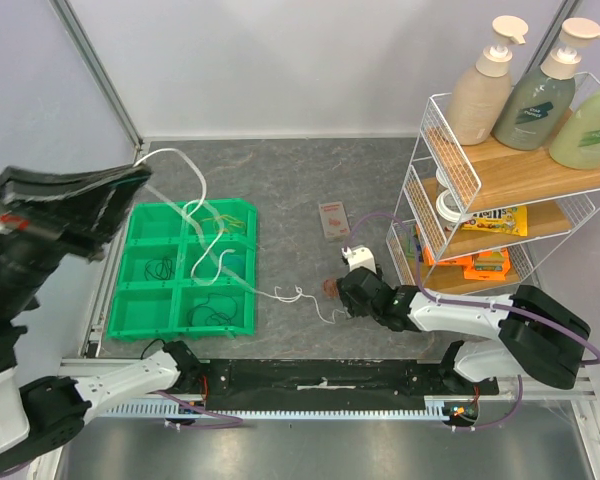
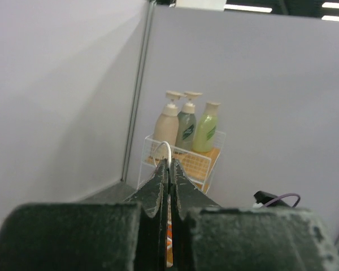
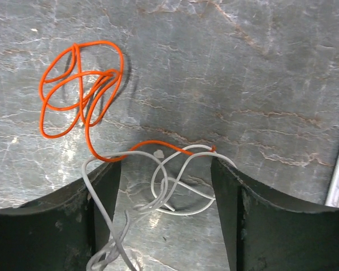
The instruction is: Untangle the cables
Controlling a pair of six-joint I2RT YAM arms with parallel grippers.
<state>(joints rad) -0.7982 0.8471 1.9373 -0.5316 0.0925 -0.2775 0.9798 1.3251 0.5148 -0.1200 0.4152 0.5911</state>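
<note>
Top view: the left gripper (image 1: pixel 140 176), raised near the green plastic tray (image 1: pixel 130 300), holds a thin white cable (image 1: pixel 198 195) aloft, probably to pull it free. Left wrist view: its jaws are pressed together, pinching that cable. Right wrist view: the right gripper (image 3: pixel 165 168) stands with jaws spread over the thin orange cable (image 3: pixel 88 130) on the grey counter (image 3: pixel 243 68).

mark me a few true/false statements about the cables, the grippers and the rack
1. The left gripper is shut on a white cable. True.
2. The right gripper is clamped on the orange cable. False: its jaws stand open, and the orange cable lies on the table.
3. The green tray has six compartments. True.
4. The pump bottles stand on the table. False: they stand on the top shelf of the wire rack.
</note>
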